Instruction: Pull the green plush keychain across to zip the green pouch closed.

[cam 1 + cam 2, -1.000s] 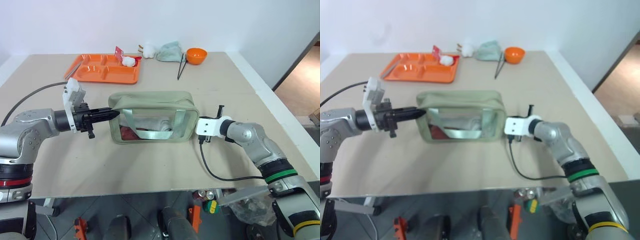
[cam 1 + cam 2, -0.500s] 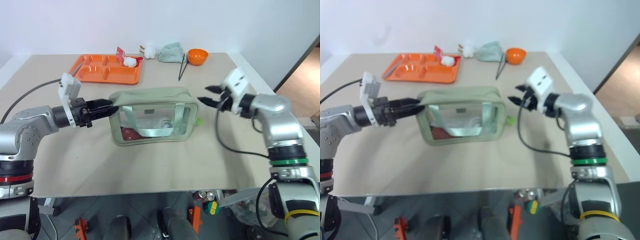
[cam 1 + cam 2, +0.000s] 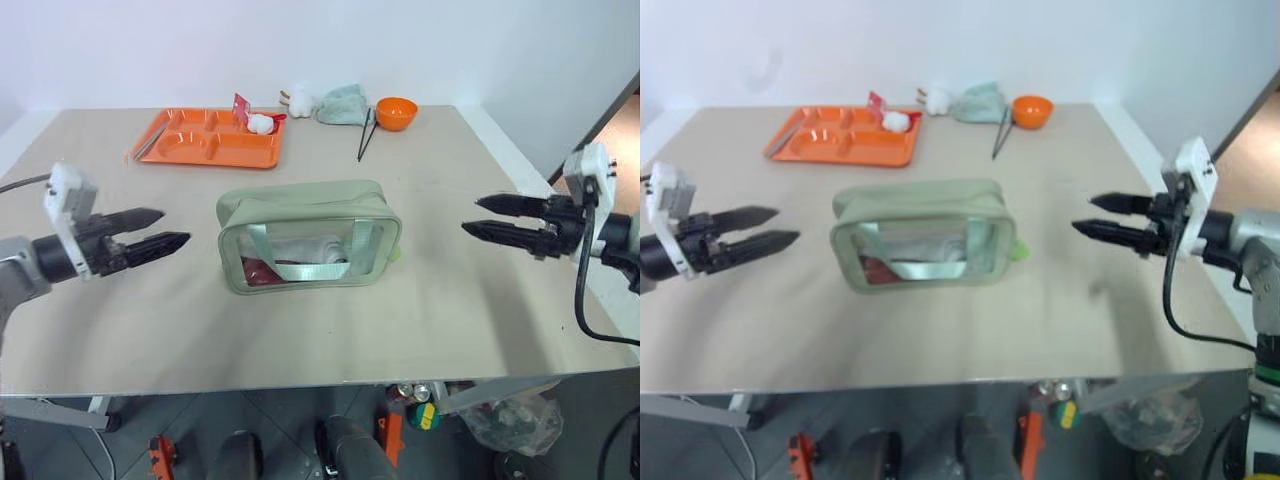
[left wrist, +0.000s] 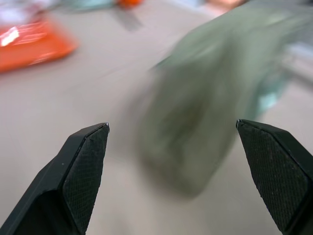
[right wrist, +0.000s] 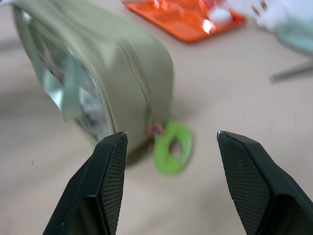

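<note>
Mid-table: green pouch [image 3: 308,236] zipped, green plush keychain [image 5: 172,147] lying at its R end. Left gripper [image 3: 155,229] & right gripper [image 3: 481,215] both spread, empty, well clear, bare table [image 3: 440,310] between.

So that's one green pouch [image 3: 308,234], one lime keychain ring [image 5: 172,147], one orange tray [image 3: 210,138], one orange bowl [image 3: 395,111], one teal cloth [image 3: 343,102], one pair of black chopsticks [image 3: 364,137], and two grippers [image 3: 150,232] [image 3: 497,218].
</note>
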Tool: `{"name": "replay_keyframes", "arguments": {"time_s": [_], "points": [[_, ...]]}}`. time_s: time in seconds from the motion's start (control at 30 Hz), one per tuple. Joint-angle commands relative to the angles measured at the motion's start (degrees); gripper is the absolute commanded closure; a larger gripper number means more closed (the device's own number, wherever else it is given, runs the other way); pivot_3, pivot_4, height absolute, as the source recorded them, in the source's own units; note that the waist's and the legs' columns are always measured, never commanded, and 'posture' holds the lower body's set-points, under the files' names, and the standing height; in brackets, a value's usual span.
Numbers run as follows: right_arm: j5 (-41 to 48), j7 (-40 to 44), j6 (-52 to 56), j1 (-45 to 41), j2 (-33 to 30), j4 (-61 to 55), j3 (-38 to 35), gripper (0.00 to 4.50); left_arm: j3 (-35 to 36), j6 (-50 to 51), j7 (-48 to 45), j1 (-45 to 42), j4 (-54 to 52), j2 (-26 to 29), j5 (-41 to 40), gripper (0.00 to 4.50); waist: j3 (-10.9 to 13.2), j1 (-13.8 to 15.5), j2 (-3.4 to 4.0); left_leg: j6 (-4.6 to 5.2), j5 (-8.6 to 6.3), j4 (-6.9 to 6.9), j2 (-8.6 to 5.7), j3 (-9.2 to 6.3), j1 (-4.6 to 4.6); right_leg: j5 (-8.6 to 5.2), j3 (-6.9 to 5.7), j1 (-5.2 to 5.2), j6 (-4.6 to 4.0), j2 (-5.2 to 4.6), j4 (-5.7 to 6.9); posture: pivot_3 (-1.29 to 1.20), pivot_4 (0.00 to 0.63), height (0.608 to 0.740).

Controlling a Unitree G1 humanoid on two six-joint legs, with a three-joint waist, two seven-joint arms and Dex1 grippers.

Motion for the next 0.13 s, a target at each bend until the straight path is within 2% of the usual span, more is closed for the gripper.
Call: {"name": "replay_keyframes", "arguments": {"time_s": [0.03,0.13], "points": [[1.9,-1.9,0.2,3.7,-0.7,-2.8,-4.9,1.5,7.6,0.1,0.1,4.3,-1.5,0.0,-2.8,0.18,0.0,0.0,0.0,0.0,0.0,0.0,0.0,0.04,-0.01,-0.01,0.01,-0.02,-0.01,-0.01,0.0,0.0,0.15,0.74],[2.6,-3.7,0.4,4.0,0.3,-4.2,-3.9,1.5,8.2,1.2,1.7,5.0,-1.8,-1.4,-4.5,0.18,0.0,0.0,0.0,-0.01,0.0,0.06,-0.02,0.07,-0.01,-0.07,0.01,-0.01,-0.13,-0.06,0.0,0.0,0.15,0.74]]}}
